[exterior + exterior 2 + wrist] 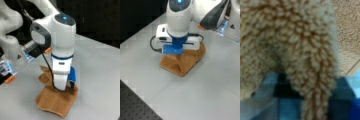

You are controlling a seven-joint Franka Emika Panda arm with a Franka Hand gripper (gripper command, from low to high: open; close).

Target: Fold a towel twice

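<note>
Where towel bunches, gripper holding part up — table open around

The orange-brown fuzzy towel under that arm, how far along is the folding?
The orange-brown terry towel already lies bunched into a small layered bundle on the grey table, so some folding looks done. The gripper is holding part of it up now, with terry cloth filling the wrist view between blue finger parts. A raised flap in a front view suggests the fold is unfinished.

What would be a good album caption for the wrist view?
Close-up of the fuzzy orange-brown towel bunched between the gripper fingers.
</note>
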